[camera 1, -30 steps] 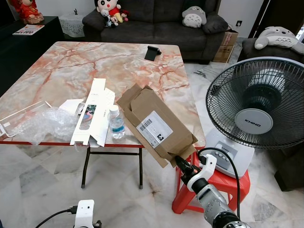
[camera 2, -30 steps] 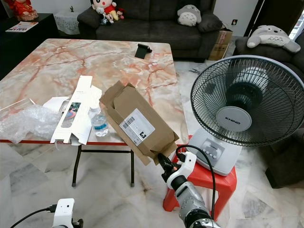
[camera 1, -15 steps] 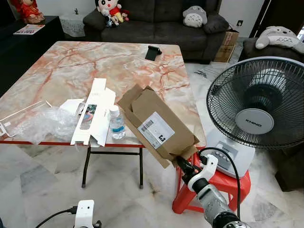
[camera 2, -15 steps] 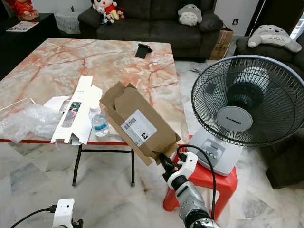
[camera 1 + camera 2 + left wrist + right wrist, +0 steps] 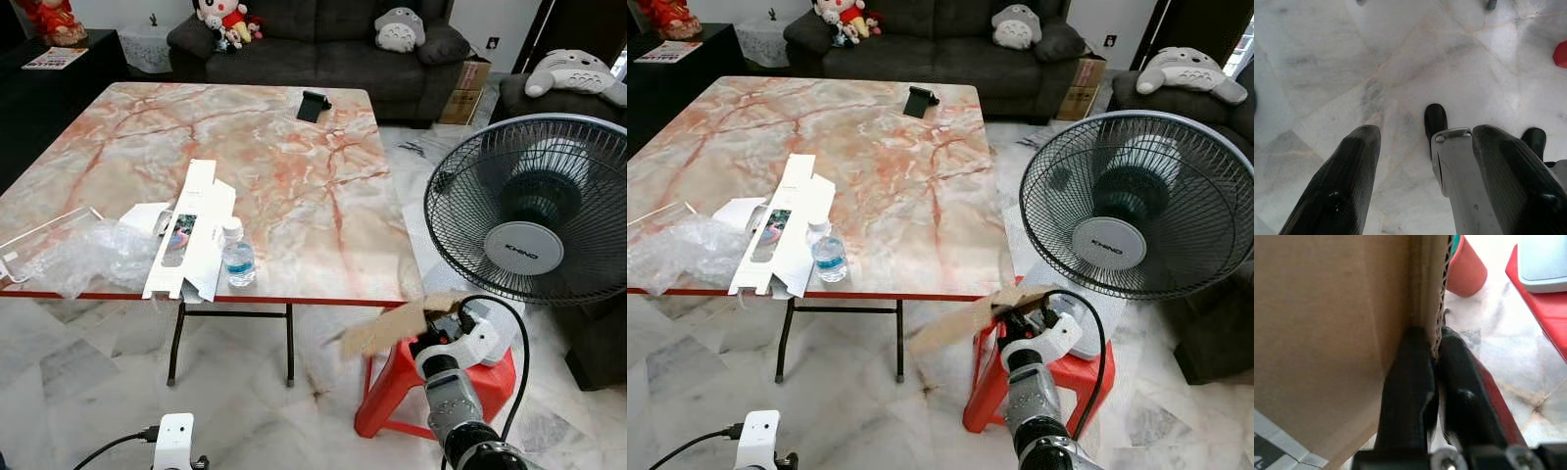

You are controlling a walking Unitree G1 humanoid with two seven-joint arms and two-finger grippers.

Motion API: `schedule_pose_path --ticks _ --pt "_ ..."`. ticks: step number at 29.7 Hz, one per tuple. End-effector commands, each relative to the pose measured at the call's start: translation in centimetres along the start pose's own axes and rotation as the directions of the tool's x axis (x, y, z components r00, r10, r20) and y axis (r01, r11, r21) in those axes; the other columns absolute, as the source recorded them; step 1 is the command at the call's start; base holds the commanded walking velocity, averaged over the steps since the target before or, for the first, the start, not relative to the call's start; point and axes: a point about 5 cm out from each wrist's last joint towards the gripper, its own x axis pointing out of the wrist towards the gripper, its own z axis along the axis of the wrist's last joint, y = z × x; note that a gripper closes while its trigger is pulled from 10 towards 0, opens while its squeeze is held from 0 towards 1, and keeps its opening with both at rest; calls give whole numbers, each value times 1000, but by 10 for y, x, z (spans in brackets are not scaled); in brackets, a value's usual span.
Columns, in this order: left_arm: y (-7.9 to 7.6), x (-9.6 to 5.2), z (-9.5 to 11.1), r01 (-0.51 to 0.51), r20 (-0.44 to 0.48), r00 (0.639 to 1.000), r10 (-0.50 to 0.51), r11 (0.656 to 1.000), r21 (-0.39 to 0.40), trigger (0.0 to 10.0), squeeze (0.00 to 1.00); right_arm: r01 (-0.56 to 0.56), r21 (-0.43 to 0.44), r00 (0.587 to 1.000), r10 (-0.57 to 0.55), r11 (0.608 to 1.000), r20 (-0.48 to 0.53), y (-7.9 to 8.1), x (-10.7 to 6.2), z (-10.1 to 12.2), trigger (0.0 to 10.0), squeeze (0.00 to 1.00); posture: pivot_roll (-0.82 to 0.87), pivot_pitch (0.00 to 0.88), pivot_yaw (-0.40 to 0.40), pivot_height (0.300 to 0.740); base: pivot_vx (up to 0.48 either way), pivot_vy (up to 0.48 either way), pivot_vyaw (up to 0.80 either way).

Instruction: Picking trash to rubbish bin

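Marble-pattern table (image 5: 274, 117) takes up the left and centre of the scene, with a red edge along its near side. A dark sofa (image 5: 323, 49) stands beyond its far edge, with plush toys on it.

Right of the table: a standing fan (image 5: 534, 211) with a round black grille, its white base sitting on a red plastic stool (image 5: 392, 392). The stool is on the pale marble floor (image 5: 88, 392), just off the table's near right corner.

Cardboard box (image 5: 402, 323), flattened and brown, is off the table, held low in front of the stool at the near right, seen almost edge-on and blurred. In the right wrist view its corrugated edge (image 5: 1442, 293) runs down between the two black fingers, and a white label corner shows at the box's lower end.

On the table's near left: crumpled bubble wrap (image 5: 83, 255), then a flattened white carton (image 5: 186, 235) lying open, then a small water bottle (image 5: 237, 257) upright just right of the carton, close to the near edge. A small black object (image 5: 313, 105) sits at the far side.

Right gripper (image 5: 1435, 362): fingers pinched narrow on the cardboard box edge, both touching it.

Left gripper (image 5: 1425, 161): hangs low over bare floor, fingers spread wide, holding nothing.
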Motion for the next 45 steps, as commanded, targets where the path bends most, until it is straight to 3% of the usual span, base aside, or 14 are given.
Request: schedule_pose_path --ticks 1,4,9,18,34,45 --pt "1 -1 -5 -2 -14 1000 2 1000 0 10000 0 -34 -24 999 34 999 -13 5 2 -1 10000 0 -10 0 -46 740 0 0 0" --pt "1 -1 -5 -2 -14 1000 2 1000 -1 10000 0 -37 -17 999 36 999 -15 4 0 -3 10000 0 -10 0 -46 740 0 0 0" --pt "1 -1 -5 -1 -14 1000 1 1000 2 10000 0 20 -87 997 -27 996 -77 -18 -14 -11 10000 0 -10 0 -46 740 0 0 0" --pt "2 -1 -5 0 -15 1000 0 1000 3 10000 0 91 -95 991 -100 991 -93 -44 -31 -12 10000 0 -16 0 -41 740 0 0 0" --pt "3 -1 -6 -2 -17 1000 2 1000 8 10000 0 103 -92 990 -111 990 -90 -41 -27 -10 10000 0 -13 0 -40 740 0 0 0" --pt "3 -1 -6 -2 -19 1000 2 1000 8 10000 0 127 -94 986 -136 987 -91 -45 -30 -10 10000 0 -14 0 -41 740 -280 0 0"
